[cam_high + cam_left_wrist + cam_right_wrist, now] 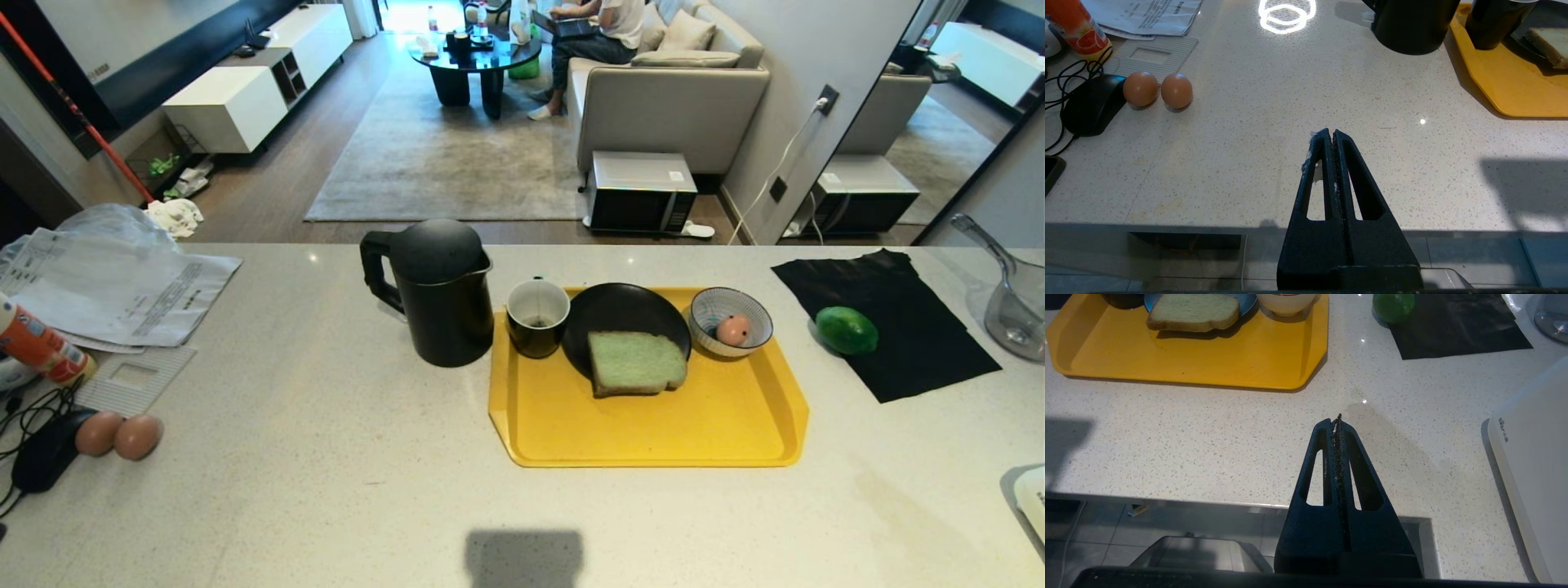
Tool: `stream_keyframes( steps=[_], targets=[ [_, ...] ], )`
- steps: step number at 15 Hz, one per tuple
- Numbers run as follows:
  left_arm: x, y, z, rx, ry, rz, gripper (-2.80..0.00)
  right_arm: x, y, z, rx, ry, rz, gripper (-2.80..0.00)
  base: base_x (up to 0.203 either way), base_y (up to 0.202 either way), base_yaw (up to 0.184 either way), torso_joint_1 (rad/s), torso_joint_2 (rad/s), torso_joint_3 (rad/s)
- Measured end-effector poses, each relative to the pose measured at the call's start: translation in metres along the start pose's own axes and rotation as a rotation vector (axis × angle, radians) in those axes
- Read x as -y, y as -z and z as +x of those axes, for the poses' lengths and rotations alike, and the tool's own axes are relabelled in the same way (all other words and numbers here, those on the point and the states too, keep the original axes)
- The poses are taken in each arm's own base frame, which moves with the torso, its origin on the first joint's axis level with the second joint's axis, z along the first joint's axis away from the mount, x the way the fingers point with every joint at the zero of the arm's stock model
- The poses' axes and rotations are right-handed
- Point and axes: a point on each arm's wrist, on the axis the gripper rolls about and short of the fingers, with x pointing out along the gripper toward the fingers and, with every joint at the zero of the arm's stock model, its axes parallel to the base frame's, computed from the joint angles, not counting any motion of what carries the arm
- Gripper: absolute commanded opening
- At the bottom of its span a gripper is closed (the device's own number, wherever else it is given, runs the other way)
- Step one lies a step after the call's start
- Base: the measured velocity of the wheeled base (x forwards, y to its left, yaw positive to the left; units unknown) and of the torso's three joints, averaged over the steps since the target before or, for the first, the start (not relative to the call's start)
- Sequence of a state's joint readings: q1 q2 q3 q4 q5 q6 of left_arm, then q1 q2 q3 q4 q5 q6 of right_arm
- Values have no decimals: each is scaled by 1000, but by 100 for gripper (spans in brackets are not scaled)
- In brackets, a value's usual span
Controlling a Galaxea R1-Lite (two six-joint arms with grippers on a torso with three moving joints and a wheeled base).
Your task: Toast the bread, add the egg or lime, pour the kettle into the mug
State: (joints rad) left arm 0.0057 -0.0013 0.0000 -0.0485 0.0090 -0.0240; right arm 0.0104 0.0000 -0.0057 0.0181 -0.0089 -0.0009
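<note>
Speckled white stone table [326,490] carries a yellow tray [653,433], with the black kettle [441,294] just left of it. On the tray: black plate [629,314] under the bread [635,363], mug [537,317], striped bowl [731,322] holding the egg [733,330]. The lime [847,329] lies on black cloth [898,327]. Left tool [1331,136] and right tool [1336,424], both closed and empty, hover at the table's near edge.

The table [326,490] looks like polished pale stone with fine speckles. The tray [653,441] is smooth yellow plastic. The kettle [441,294] has a matt black surface, and the mug [536,318] is glossy black outside. The lime [847,330] is shiny and lies on a matt black cloth [914,343]. The bread [635,363] looks porous and rough.
</note>
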Motion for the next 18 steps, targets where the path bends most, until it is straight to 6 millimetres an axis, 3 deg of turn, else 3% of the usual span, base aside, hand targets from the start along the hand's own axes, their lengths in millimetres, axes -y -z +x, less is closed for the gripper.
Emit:
stream_keyframes(
  steps=[18],
  targets=[
    [0, 0, 0, 0, 0, 0, -280, 0, 0, 0, 1, 8, 11, -280, 0, 0, 0, -16, 33, 13]
  ],
)
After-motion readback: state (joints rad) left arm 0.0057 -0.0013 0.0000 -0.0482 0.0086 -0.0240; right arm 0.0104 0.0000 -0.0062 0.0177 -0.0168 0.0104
